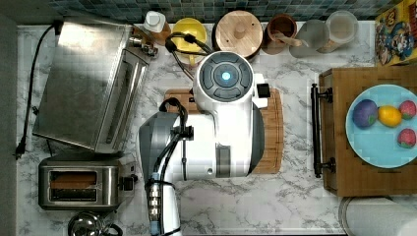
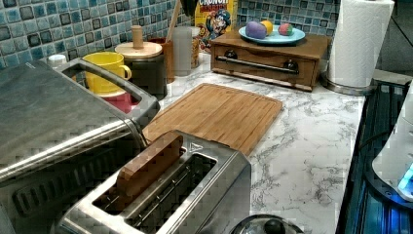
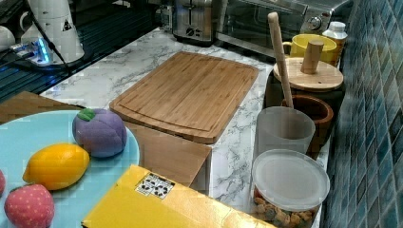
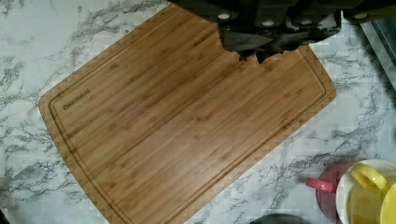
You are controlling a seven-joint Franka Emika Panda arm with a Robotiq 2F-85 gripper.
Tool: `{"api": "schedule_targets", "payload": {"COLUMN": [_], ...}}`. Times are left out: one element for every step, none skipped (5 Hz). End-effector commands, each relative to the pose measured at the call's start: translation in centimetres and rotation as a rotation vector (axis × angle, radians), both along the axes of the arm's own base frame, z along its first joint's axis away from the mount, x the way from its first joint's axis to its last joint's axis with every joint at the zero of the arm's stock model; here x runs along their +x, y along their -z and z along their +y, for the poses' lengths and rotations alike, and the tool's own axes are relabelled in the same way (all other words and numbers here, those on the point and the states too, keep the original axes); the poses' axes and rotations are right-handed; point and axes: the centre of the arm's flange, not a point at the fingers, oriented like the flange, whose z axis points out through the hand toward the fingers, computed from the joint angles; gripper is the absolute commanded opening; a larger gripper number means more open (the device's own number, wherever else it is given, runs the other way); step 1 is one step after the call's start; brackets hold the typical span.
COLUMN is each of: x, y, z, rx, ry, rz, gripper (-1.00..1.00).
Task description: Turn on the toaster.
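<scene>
I had the arm [image 1: 216, 128] parked high over the cutting board [image 4: 187, 121], with the wrist camera looking straight down on the bare bamboo. This made sense as a starting pose: the board is the open middle of the counter [image 1: 275, 201], so nothing was under the claw to knock over.

The gripper [image 4: 268, 49] appeared in the wrist view as a dark mass at the edge of the picture. Its fingertips seemed to sit close together, but I could not tell for sure whether it was closed or slightly apart.

The toaster [image 1: 81, 187] stood at the top view's lower left corner of the counter, just beside the big toaster oven [image 1: 86, 83] and well apart from the gripper. In the left view a brown slice [image 2: 148, 163] stood in one slot, high above the rim, so I judged the toaster was not yet switched on. Its black lever [image 1: 129, 183] was on the end that faces the arm in the top view, which I think was convenient: the claw could come to it from the open counter side.

The yellow mug [image 4: 369, 196] and the jars by the far tiled wall were out of that path.
</scene>
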Motion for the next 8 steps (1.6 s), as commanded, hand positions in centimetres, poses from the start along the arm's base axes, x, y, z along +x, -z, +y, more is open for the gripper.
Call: {"api": "schedule_targets", "payload": {"x": [-0.1,-1.9,-4.0,-5.4,-9.1,-11.0,-12.8,-14.3], "y": [-0.6,0.0,-0.2,0.3,-1.7,-0.4,1.1,3.3], "z": [0.1,3.2,7.6,10.3,13.3,14.8,16.6,18.2], "rx": [0.001,0.044,0.037,0.062,0.084,0.118,0.111,0.123], "ry": [-0.023,-0.149,-0.297,-0.378,-0.466,-0.525,-0.603,-0.656], "rz": [-0.015,-0.036,-0.074,-0.078,-0.099,-0.055,-0.022,0.046], "gripper": [-1.00,-1.00,-1.00,-1.00,-1.00,-1.00,-1.00,-1.00]}}
